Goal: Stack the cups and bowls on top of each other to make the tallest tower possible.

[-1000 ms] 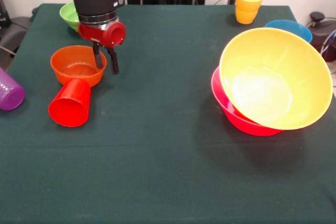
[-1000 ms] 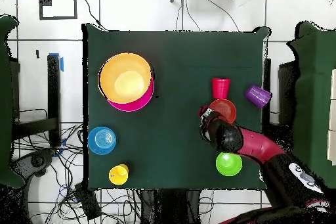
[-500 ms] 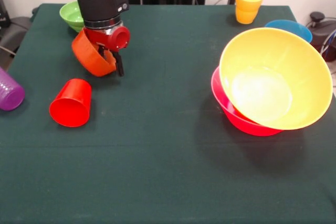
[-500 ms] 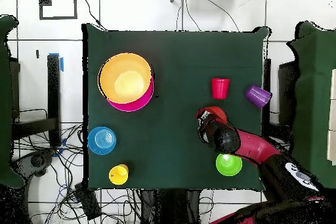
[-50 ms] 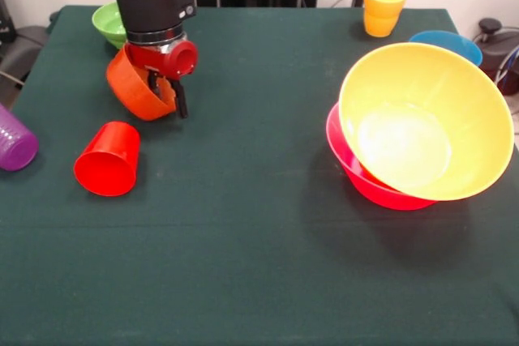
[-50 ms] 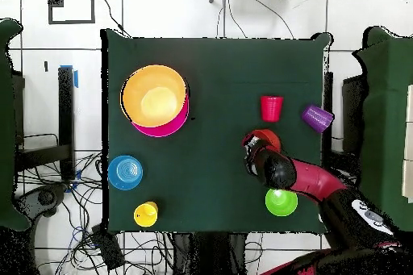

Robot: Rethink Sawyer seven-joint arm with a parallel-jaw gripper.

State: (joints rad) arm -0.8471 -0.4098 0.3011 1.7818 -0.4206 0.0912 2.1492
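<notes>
My gripper point(image 5: 165, 93) point(image 6: 253, 148) is shut on the rim of the small orange bowl point(image 5: 135, 87) point(image 6: 266, 138), which rests tilted on the cloth at the front view's left. Below it the red cup point(image 5: 108, 160) point(image 6: 272, 108) lies on its side, and the purple cup point(image 5: 14, 141) point(image 6: 318, 117) lies at the left edge. The large yellow-orange bowl point(image 5: 426, 123) point(image 6: 153, 95) rests tilted inside the large pink bowl point(image 5: 362, 174) point(image 6: 165, 127) on the right. A small green bowl point(image 5: 109, 22) point(image 6: 281, 201), a small blue bowl point(image 5: 448, 41) point(image 6: 126, 172) and a yellow cup point(image 5: 383, 7) point(image 6: 146, 213) stand along the far side.
The green tablecloth point(image 5: 243, 224) point(image 6: 218, 70) covers the whole table. Cables and dark equipment point(image 5: 495, 38) lie beyond the table's right edge in the front view.
The gripper closed on the orange bowl's rim and tipped it up on the table. The red cup beside it stayed where it was. Since half a second ago the bowl has barely moved.
</notes>
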